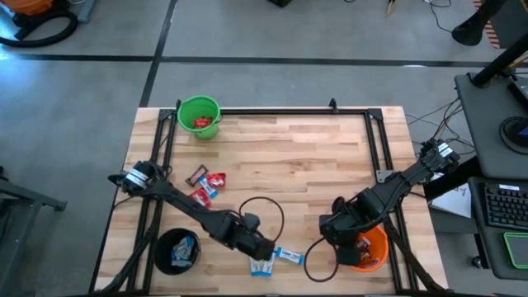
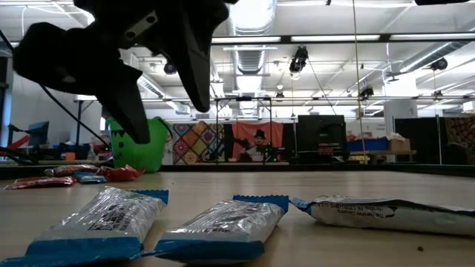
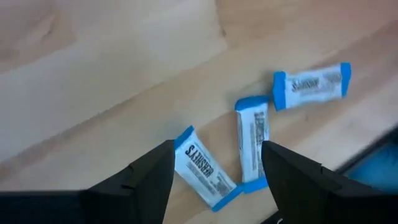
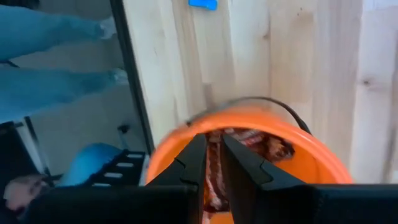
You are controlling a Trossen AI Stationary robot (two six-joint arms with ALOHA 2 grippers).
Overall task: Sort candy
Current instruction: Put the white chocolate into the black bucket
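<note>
Candy lies in three spots on the tabletop (image 1: 330, 157): red packets (image 1: 205, 188) at left, blue-and-white packets (image 1: 272, 260) near the front edge, more in the buckets. Left gripper (image 1: 262, 247), fingers partly spread, hangs just above the blue-and-white packets; the nearest one (image 3: 204, 167) lies between its fingers, long axis slanting across the gap. Right gripper (image 1: 345, 246), fingers nearly pressed together, holds nothing visible over the orange bucket (image 1: 371, 252).

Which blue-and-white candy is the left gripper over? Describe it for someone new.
Find the table's near edge, where the open left gripper hangs. Three blue-and-white packets lie there; the target packet is the end one between the fingers, farthest from the orange bucket.
</note>
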